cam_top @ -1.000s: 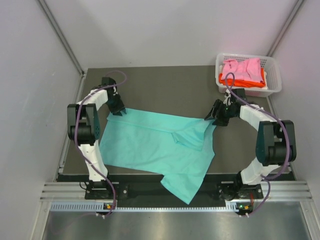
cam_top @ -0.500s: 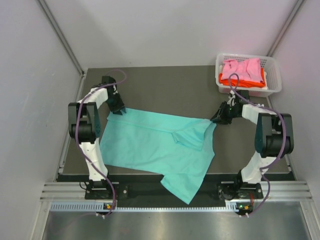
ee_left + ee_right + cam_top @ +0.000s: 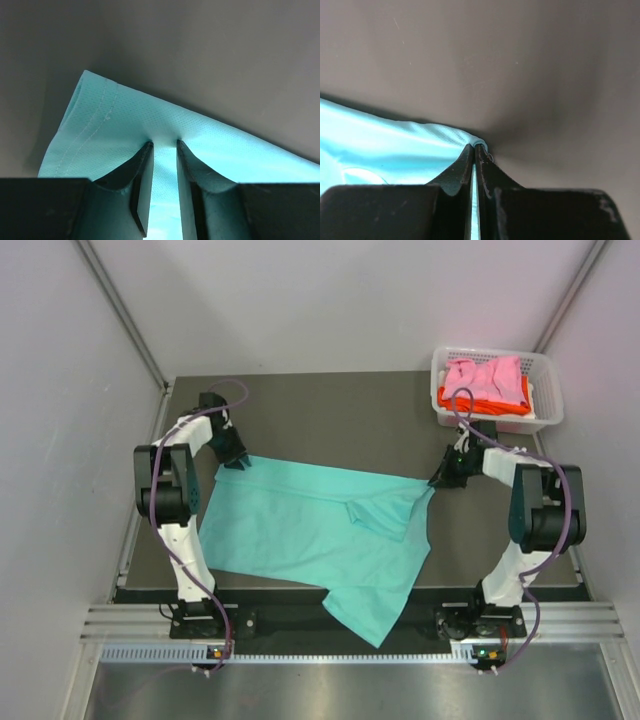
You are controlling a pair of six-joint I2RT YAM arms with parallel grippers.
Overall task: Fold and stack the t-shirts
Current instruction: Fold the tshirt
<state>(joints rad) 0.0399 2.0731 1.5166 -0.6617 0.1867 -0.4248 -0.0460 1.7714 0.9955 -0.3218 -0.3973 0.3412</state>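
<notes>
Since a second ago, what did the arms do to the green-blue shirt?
The right tool, now shut on one far corner of the teal shirt, slid a little to the right and pulled that far edge straighter. It grabbed that corner, and nothing was let go. The left tool stayed part open over the other far corner in about the same place, and the basket did not move.

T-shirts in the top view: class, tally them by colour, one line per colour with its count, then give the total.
teal t-shirt, spread on the table: 1
pink t-shirt, in the white basket: 1
orange t-shirt, under the pink one in the basket: 1
Total: 3
</notes>
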